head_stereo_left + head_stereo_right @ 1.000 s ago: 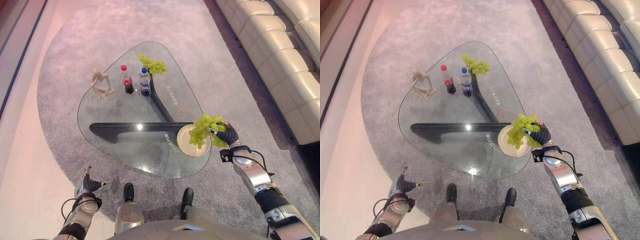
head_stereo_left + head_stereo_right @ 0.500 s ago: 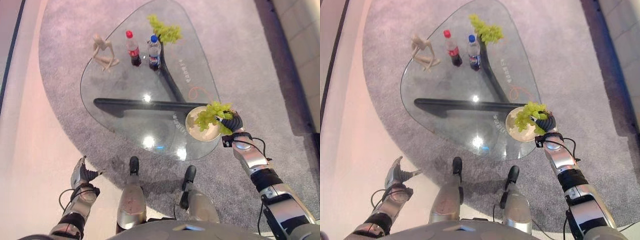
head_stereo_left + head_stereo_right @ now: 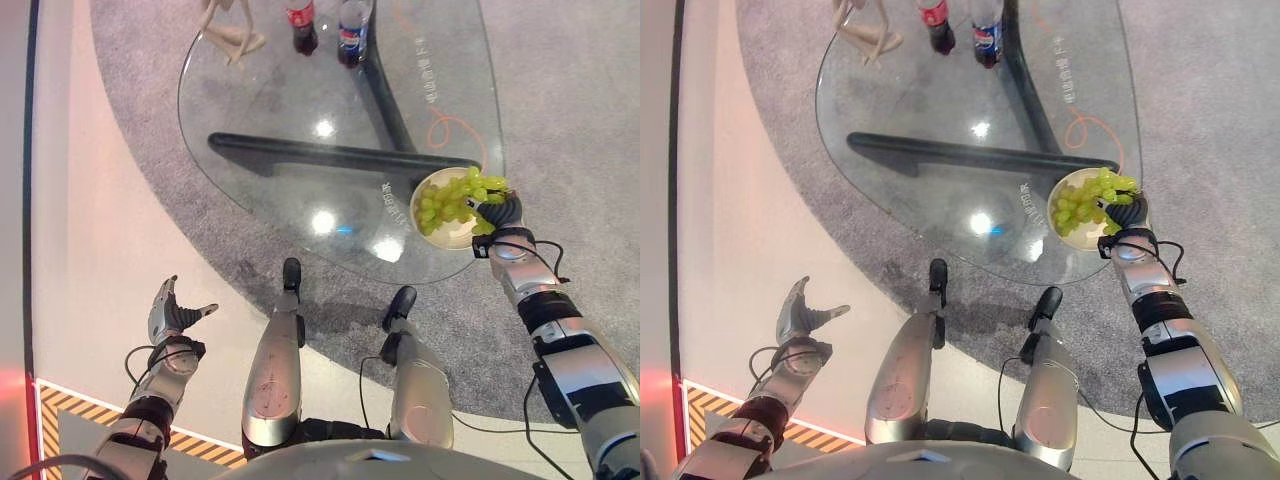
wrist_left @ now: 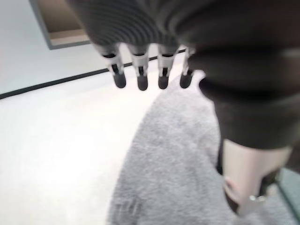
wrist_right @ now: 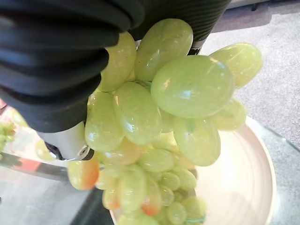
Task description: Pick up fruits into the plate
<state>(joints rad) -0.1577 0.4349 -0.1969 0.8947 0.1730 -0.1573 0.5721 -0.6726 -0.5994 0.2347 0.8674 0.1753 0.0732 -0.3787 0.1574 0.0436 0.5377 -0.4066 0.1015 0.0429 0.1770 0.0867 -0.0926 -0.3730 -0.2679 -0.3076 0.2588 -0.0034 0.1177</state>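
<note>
My right robot hand (image 3: 497,212) clasps the soft, fragile grapes (image 3: 452,198) over the plate (image 3: 1068,231) beneath; hold them gently by the stem

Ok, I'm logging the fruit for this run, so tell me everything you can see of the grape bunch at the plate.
The grape bunch is one cluster of glossy pale green oval grapes, a few lower ones tinged orange. It hangs over the cream plate at the glass table's near right edge, with its lower grapes reaching down into the plate. The right robot hand grips its top; whether the grapes rest on the plate cannot be told.
</note>
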